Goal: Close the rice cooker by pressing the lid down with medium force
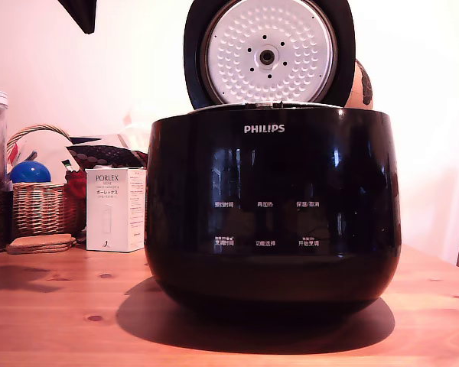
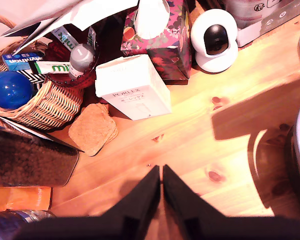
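Gleaming wood table (image 1: 53, 306), cluttered w/ basket (image 1: 38, 206)

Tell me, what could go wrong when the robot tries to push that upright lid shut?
1. The lid stands fully open and glossy, so the shut tool might slip off its rim.
2. The tool hangs over the clutter beside the rice cooker; swinging across, it could clip the white Porlex box or the wicker basket.
3. A push from the side could slide the cooker on the wooden table.

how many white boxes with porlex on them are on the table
1. The white PORLEX box stands upright on the wooden table, between the wicker basket and the rice cooker in the exterior view. Others could be hidden behind the cooker.
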Action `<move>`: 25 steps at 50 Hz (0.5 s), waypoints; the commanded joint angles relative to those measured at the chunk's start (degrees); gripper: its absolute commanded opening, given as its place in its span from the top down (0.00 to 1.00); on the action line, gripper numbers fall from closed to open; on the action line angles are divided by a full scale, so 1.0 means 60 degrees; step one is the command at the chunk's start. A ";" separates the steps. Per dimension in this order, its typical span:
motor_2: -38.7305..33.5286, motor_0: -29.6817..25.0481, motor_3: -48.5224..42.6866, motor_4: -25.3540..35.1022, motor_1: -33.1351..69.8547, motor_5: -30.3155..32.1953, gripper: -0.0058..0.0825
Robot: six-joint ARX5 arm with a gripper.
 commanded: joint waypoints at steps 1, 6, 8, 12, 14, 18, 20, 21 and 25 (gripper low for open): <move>0.0011 0.0153 0.0353 -0.0044 0.0073 0.0313 0.96; 0.0011 0.0153 0.0364 -0.0113 0.0073 0.0444 0.96; 0.0011 0.0153 0.0401 -0.0186 0.0073 0.0532 0.96; 0.0011 0.0153 0.0517 -0.0171 0.0073 0.0532 0.96; 0.0011 0.0157 0.0630 -0.0138 0.0073 0.0532 0.96; 0.0011 0.0240 0.0922 0.0200 0.0073 0.0521 0.96; 0.0011 0.0346 0.1082 0.0295 0.0073 0.0521 0.96; 0.0011 0.0401 0.1158 0.0856 0.0073 0.0474 0.96; 0.0011 0.0641 0.1381 0.1942 0.0073 0.0262 0.96</move>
